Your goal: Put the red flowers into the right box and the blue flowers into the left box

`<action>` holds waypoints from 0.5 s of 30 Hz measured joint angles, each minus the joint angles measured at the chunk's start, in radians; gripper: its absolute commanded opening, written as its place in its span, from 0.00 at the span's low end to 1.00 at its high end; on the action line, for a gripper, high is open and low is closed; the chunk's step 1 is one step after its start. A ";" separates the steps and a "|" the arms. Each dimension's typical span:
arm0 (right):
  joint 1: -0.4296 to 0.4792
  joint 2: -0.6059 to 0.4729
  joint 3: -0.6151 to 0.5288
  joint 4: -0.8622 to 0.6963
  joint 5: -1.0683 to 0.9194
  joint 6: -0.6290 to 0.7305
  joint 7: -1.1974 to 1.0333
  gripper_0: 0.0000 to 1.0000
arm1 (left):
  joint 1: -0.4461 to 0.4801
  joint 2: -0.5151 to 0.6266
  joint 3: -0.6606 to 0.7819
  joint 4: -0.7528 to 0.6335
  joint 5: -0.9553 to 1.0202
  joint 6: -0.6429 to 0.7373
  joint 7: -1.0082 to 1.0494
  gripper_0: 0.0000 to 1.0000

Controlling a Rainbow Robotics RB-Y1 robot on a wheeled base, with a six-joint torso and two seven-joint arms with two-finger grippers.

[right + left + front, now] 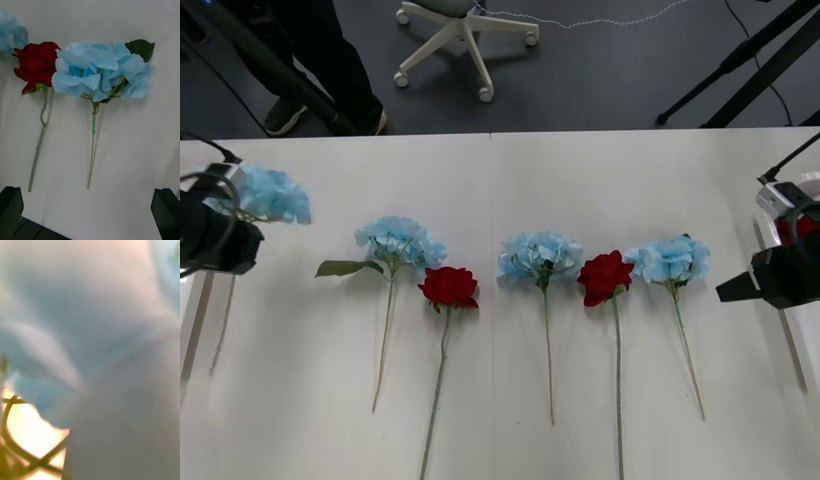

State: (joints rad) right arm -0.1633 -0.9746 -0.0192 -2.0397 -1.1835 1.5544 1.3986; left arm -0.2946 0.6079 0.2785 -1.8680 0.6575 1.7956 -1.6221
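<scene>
Broadly, the white table (pixel 500 420) is filling the front view, and five flowers are lying across it in a row from 9 toward 3 o'clock, heads toward 12 and stems trailing toward 6. The left gripper (pixel 218 238) is hovering at the 9 o'clock edge, and it is gripping a blue hydrangea. The right gripper (pixel 89 191) is hanging at the 3 o'clock edge, its black jaws spread wide over bare table.

A sixth bloom, the far-left blue hydrangea (pixel 272 194), is held up in the left gripper's shut jaws. Its pale petals are crowding the left wrist camera in a blur, with the flower's thin green stems showing past them.

In the row, the left blue hydrangea (pixel 400 242) is lying toward 9 o'clock from the table's centre. The left red rose (pixel 448 286) is lying just beside it, at its 4 o'clock. The middle blue hydrangea (pixel 540 257) is resting near the centre. The right red rose (pixel 604 277) is lying at its 3 o'clock, petals meeting those of the right blue hydrangea (pixel 670 259). That flower is closing the row, near the right gripper at its 3 o'clock. A green leaf (pixel 343 267) is jutting toward 9 from the left blue hydrangea's stem.
</scene>
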 measured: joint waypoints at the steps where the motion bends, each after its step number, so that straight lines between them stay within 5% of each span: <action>1: 0.000 -0.002 0.015 -0.011 0.006 -0.011 -0.015 1.00 | 0.001 0.000 0.037 -0.023 0.001 0.014 0.000 0.00; 8: 0.001 -0.013 0.159 -0.073 0.144 -0.103 -0.111 1.00 | 0.004 0.000 0.294 -0.083 -0.005 -0.016 0.000 0.00; 15: 0.001 -0.018 0.314 -0.086 0.325 -0.202 -0.152 1.00 | 0.008 0.072 0.299 0.064 -0.124 -0.196 0.000 0.00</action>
State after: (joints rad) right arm -0.1623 -0.9923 0.2951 -2.1260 -0.8589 1.3528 1.2468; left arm -0.2865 0.6801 0.5774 -1.8043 0.5333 1.6000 -1.6220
